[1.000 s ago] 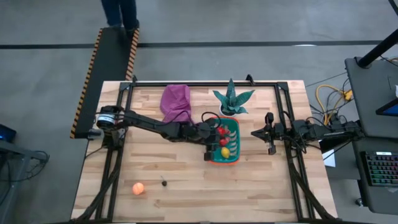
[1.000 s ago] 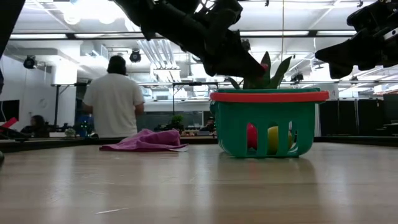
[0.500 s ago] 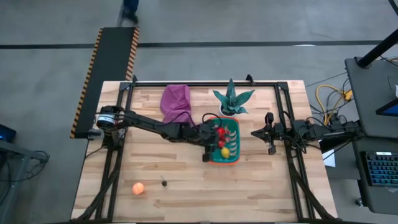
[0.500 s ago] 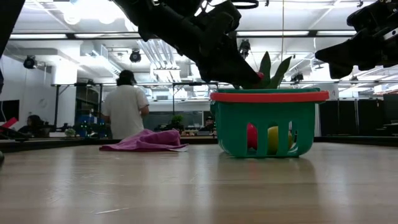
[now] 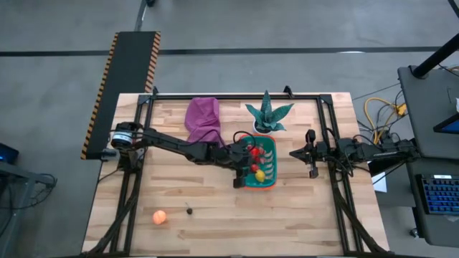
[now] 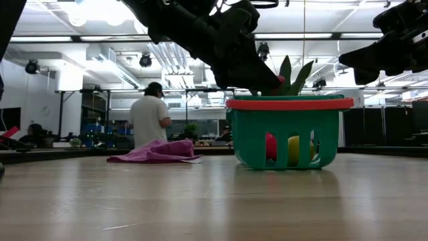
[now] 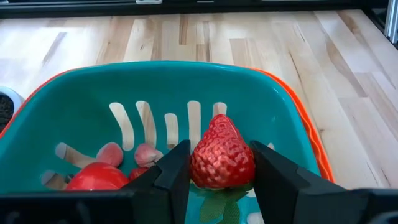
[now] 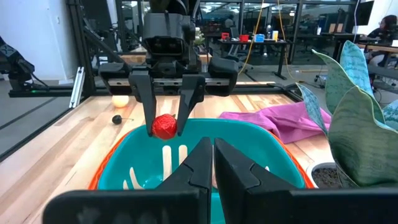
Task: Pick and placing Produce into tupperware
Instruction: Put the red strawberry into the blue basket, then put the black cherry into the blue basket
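My left gripper (image 5: 249, 152) reaches from the table's left over the teal basket (image 5: 258, 186) with the orange rim. It is shut on a red strawberry (image 7: 222, 152), which also shows in the right wrist view (image 8: 165, 126). In the basket lie a red fruit (image 7: 96, 179), pink pieces (image 7: 146, 154) and a yellow lemon (image 5: 259, 175). An orange ball (image 5: 159, 217) and a small dark piece (image 5: 189, 211) rest on the table near its near left corner. My right gripper (image 5: 292, 153) waits shut, to the right of the basket. My left gripper pinches the strawberry's two sides at its wide middle (image 7: 198, 163) between its fingers (image 7: 177, 171). The fingers slant down from the table's left. The strawberry is lifted clear over the inside of the basket, its pointed tip away from the wrist and its green leaves (image 7: 217, 202) toward it.
A purple cloth (image 5: 202, 118) lies behind the left arm, at the far side of the table. A spiky green plant in a white pot (image 5: 268, 115) stands just beyond the basket's far end. A person (image 6: 150, 115) stands in the room behind the table.
My left gripper has sunk a little with the strawberry toward the basket's rim. The person in the room behind has walked to the right in the low view.
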Robot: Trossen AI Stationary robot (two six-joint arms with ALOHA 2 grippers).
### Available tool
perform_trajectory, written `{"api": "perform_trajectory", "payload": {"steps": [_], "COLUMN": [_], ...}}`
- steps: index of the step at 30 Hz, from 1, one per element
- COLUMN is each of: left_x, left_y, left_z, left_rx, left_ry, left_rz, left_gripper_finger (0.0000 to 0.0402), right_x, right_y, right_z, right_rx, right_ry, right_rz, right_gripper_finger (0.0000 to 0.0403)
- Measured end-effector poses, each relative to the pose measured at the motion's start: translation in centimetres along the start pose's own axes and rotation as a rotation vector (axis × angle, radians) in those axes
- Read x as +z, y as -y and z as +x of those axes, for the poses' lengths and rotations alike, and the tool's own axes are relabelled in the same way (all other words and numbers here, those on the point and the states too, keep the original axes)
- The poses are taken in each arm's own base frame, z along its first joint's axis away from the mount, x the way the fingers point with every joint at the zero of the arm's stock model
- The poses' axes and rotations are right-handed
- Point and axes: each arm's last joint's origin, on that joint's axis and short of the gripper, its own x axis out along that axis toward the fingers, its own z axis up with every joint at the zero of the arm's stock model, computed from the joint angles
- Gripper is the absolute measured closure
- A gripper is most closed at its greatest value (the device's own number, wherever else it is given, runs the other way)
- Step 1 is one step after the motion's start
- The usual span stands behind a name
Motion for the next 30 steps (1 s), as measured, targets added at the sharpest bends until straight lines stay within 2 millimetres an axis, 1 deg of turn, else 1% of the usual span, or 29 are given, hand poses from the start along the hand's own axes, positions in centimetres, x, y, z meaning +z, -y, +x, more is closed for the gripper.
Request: {"api": "perform_trajectory", "payload": {"steps": [15, 18, 24, 30], "left_x": [0.07, 0.19, 0.31, 0.34], "left_y": [0.05, 0.05, 0.06, 0.06], "left_z": [0.0, -0.01, 0.0, -0.01], "left_rx": [-0.018, -0.018, -0.018, -0.018], "left_ry": [0.008, 0.015, 0.033, 0.034], "left_rz": [-0.003, -0.005, -0.005, -0.005], "left_gripper_finger": [0.0277, 0.0266, 0.0233, 0.0222], "right_x": [0.0, 0.0, 0.0, 0.0], "right_y": [0.0, 0.0, 0.0, 0.0], "right_z": [0.0, 0.0, 0.0, 0.0], "right_rx": [0.0, 0.0, 0.0, 0.0], "right_ry": [0.0, 0.0, 0.0, 0.0], "right_rz": [0.0, 0.0, 0.0, 0.0], "right_gripper_finger": [0.0394, 0.0394, 0.0394, 0.0394]}}
